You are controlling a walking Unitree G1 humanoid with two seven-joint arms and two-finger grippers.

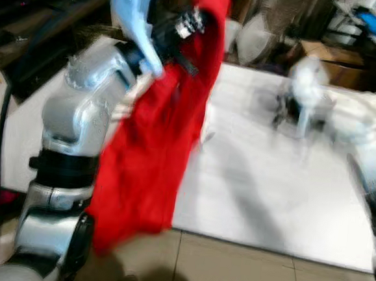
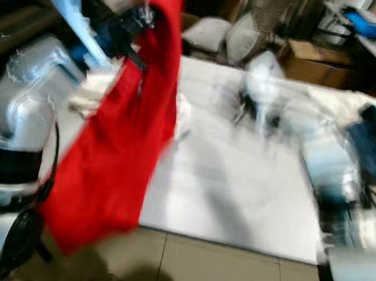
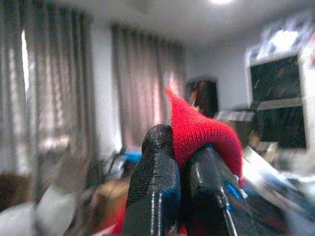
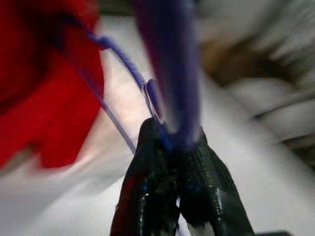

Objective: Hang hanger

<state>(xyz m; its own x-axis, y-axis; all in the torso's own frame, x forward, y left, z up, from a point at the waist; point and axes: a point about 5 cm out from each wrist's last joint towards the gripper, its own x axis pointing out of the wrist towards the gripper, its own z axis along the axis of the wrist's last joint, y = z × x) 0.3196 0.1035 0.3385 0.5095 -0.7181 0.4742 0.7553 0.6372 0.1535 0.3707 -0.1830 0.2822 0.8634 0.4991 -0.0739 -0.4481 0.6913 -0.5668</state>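
The left gripper (image 3: 179, 162) is up high on the left, pinching the red cloth (image 1: 154, 151). The cloth hangs down near the white table (image 1: 268, 199). The right gripper (image 4: 172, 147) squeezes a thin blue hanger (image 4: 170, 73). The cloth could slip off, because the left gripper pinches only a small bit.

white table (image 1: 268, 199) | cardboard box (image 2: 311, 59) behind | grey curtains (image 3: 74, 83) | tiled floor (image 1: 230, 267)

A lived-in home room: long grey curtains (image 3: 138, 83), cushions (image 2: 213, 32) and cardboard boxes (image 2: 305, 58) at far side.
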